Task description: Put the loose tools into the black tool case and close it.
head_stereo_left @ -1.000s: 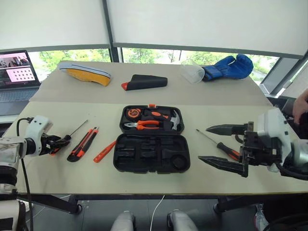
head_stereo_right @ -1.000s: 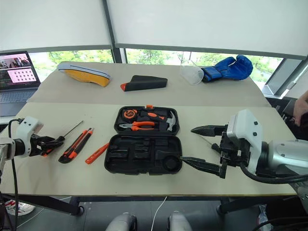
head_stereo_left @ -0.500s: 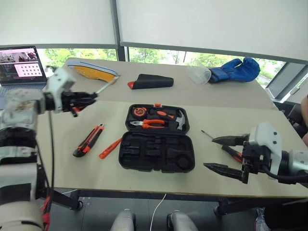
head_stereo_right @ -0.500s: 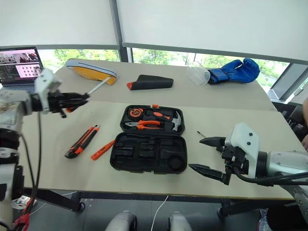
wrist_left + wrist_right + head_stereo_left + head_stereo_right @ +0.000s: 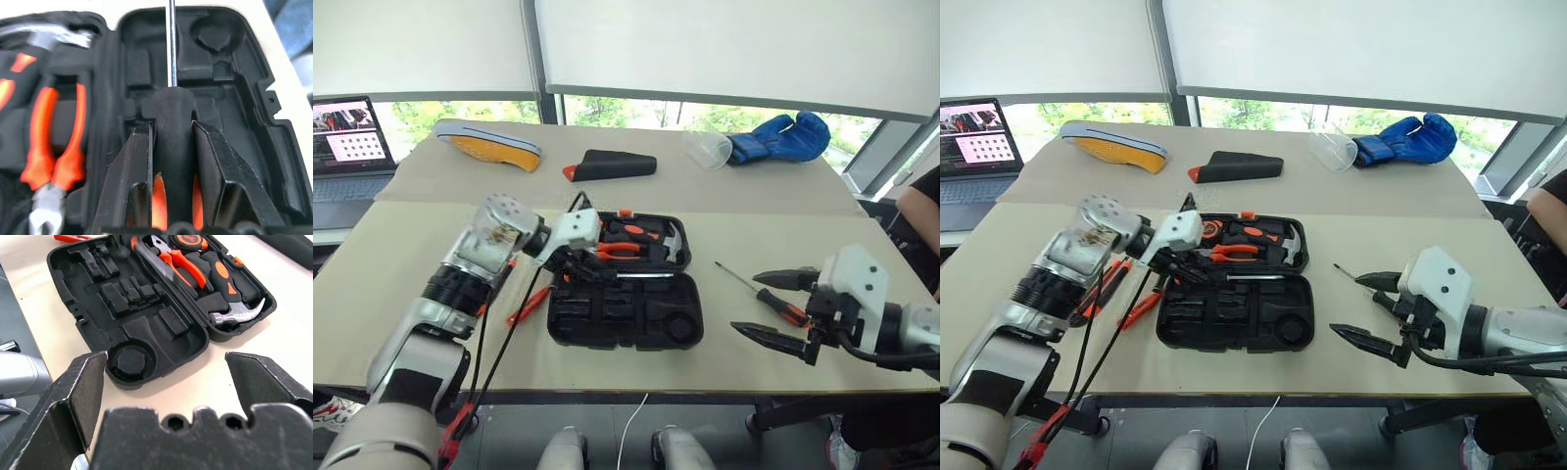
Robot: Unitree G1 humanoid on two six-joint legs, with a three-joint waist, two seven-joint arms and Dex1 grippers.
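On my left I see the utility knife (image 5: 499, 284) and the slim orange stick tool (image 5: 528, 305) lying on the tabletop (image 5: 401, 294) just beside the open black tool case (image 5: 625, 313), partly hidden behind my left arm. My left end effector (image 5: 171, 142) is clenched on a screwdriver (image 5: 170, 58), holding its shaft out over the case's empty moulded half. To the right, the second screwdriver (image 5: 759, 292) lies on the tabletop next to my right end effector (image 5: 771, 305), whose fingers are spread wide, grasping nothing.

A laptop (image 5: 347, 147), a yellow shoe sole (image 5: 487, 145), a black pouch (image 5: 609, 165), a clear cup (image 5: 706, 149) and a blue glove (image 5: 779, 138) sit on the far table.
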